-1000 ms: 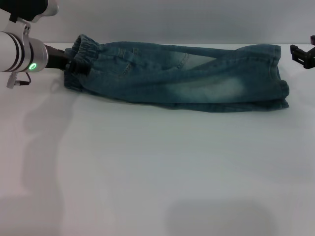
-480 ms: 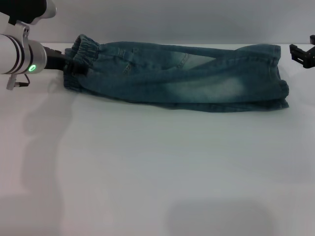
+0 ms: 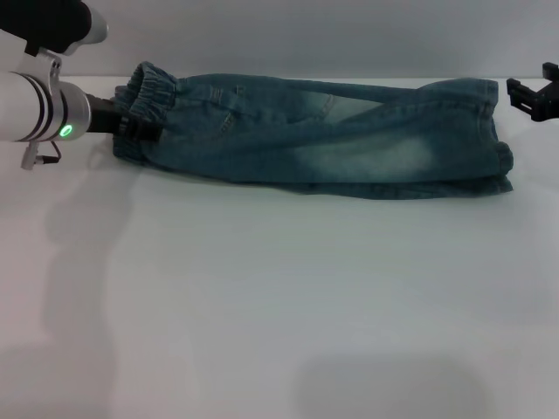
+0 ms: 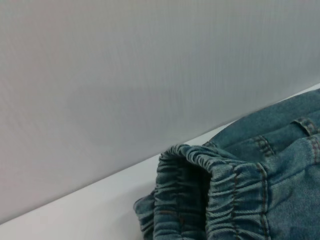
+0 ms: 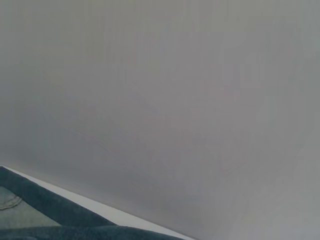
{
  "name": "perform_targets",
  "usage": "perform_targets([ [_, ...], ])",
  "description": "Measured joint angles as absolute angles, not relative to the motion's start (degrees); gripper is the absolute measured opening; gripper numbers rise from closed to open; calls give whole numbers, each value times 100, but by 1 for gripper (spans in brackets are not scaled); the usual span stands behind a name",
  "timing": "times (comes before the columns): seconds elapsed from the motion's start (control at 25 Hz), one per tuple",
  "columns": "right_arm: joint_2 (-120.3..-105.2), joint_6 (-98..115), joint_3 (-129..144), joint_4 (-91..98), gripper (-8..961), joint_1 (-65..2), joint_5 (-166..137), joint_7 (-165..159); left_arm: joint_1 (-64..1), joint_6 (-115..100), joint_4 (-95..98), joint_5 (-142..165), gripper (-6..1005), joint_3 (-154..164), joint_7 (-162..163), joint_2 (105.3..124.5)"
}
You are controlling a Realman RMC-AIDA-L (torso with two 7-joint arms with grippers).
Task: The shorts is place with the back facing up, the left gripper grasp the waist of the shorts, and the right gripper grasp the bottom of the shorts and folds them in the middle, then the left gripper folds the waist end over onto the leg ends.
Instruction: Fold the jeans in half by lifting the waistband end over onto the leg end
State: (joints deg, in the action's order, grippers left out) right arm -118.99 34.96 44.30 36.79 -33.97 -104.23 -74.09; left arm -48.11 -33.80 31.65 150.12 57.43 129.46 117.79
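The shorts (image 3: 323, 135) lie lengthwise across the far table (image 3: 279, 305), waistband left at the left gripper (image 3: 131, 120), leg ends (image 3: 502, 140) right, near the right gripper (image 3: 528, 96).

Left gripper (image 3: 131, 122) fingertips buried in gathered waistband of shorts (image 3: 323, 135); jaw state unreadable. Right gripper (image 3: 534, 96) cut by frame edge, just beyond leg ends (image 3: 500, 140); fingers not resolvable. Underside of folded denim unseen.

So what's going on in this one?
A two-armed robot is folding denim shorts on a white table. They already lie folded lengthwise. The left gripper is at the elastic waistband on the robot's left. The right gripper sits just off the leg ends, not touching them.
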Motion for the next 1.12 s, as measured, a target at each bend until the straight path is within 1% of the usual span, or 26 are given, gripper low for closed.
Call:
perform_targets([
  [0.32,-11900,3501,4441,3660,553,-3392,-10417,-7409,-4880,-3162,2850,14991,714,5733,12947,11786],
  [1.08,-11900,3497,4474,3669,554,-3381,-10414,-7409,-4902,-3000,2809,14985,693,6078,12912,11812],
  [1.12,-11900,3497,4474,3667,554,-3374,-10414,-7409,-4906,-2998,2809,14985,660,6079,12910,11813],
])
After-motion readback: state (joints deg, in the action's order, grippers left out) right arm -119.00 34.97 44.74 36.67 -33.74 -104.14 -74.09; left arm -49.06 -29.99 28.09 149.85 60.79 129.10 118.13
